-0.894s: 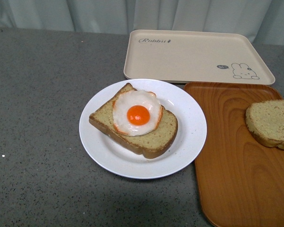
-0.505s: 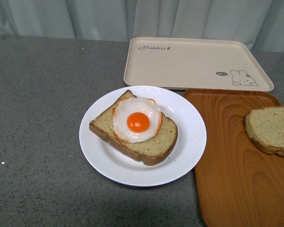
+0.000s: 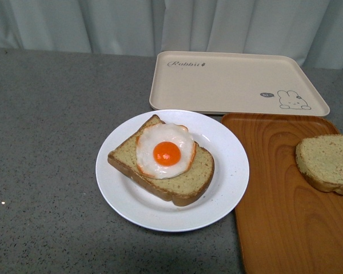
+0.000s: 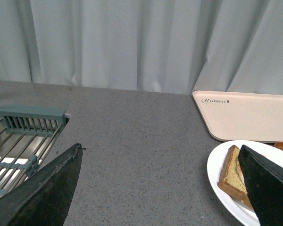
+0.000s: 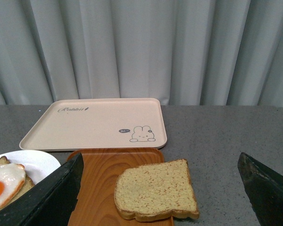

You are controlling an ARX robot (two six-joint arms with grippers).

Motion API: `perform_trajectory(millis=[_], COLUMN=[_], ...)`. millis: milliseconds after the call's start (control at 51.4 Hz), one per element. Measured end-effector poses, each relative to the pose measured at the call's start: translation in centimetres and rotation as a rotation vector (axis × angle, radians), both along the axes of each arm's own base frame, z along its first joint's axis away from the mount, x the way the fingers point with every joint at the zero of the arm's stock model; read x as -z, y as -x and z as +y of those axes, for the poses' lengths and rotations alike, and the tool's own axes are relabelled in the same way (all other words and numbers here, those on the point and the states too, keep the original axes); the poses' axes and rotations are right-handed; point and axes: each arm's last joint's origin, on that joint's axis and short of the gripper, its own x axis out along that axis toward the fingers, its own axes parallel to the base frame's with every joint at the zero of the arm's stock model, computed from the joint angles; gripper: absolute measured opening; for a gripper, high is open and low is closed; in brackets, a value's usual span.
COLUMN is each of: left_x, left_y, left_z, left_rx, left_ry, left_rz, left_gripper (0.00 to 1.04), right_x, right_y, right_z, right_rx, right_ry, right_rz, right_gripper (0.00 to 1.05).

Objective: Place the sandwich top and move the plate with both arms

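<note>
Left gripper (image 4: 159, 153) and right gripper (image 5: 160, 162) both gape wide; the bread top (image 5: 155, 189) looks light and squashy, so I'd pinch it gently across the crusts

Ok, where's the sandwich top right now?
Front view, far right: the sandwich top lies on the wooden tray, right of the plate and not touching it.

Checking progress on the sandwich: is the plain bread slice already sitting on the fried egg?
No, the plain bread slice lies on the wooden tray, while the fried egg on the plate is uncovered.
</note>
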Motion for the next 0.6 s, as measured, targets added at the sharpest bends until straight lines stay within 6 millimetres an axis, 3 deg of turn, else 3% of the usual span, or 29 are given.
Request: perform_trajectory(millis=[525,603], left_x=[0.00,0.00], left_y=[0.00,0.00], left_z=[0.00,0.00], left_rx=[0.000,-0.001], left_ry=[0.000,0.000], left_rz=[0.000,0.000], left_gripper=[0.98,0.98], right_x=[-0.01,-0.04], right_y=[0.00,0.00], right_z=[0.00,0.03], right_rx=[-0.001,-0.110], right_ry=[-0.001,-0.158], right_rz=[0.000,0.197], right_gripper=[0.96,0.96])
